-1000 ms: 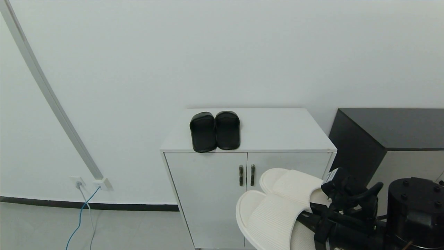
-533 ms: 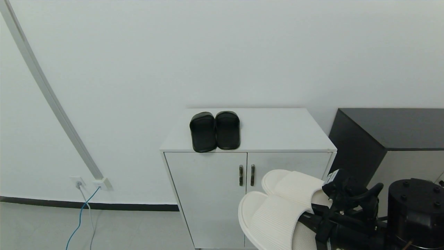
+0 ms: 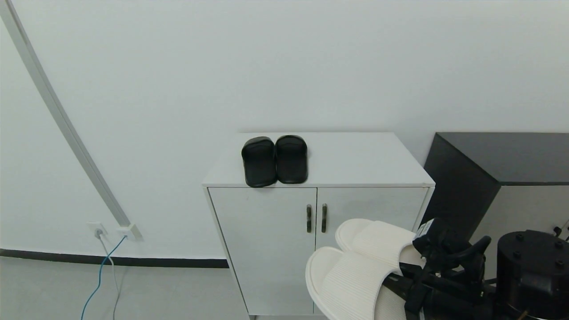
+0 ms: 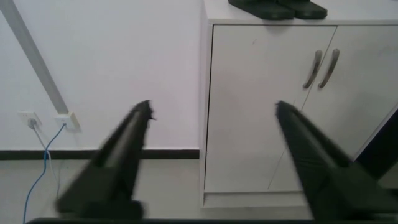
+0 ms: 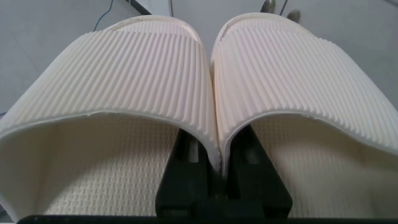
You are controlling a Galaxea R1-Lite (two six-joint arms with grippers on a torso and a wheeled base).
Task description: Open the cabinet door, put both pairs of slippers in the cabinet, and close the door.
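A white cabinet (image 3: 266, 249) stands against the wall with both doors shut; its two dark handles (image 3: 316, 218) meet at the middle. A pair of black slippers (image 3: 274, 160) lies on its top near the front edge. My right gripper (image 5: 214, 163) is shut on a pair of white ribbed slippers (image 3: 355, 266), pinching their inner edges together, low in front of the cabinet's right door. My left gripper (image 4: 211, 112) is open and holds nothing, facing the cabinet's (image 4: 267, 106) left door from a short distance; the black slippers (image 4: 278, 9) and the handles (image 4: 322, 68) lie ahead of it.
A black box-like cabinet (image 3: 493, 178) stands right of the white one. At the left, a grey conduit (image 3: 62, 120) runs down the wall to sockets (image 3: 113, 231) with a blue cable (image 3: 100, 275) hanging to the floor.
The whole head view has shifted a little, the cabinet sitting higher in the picture. My right gripper keeps the white slippers in about the same place.
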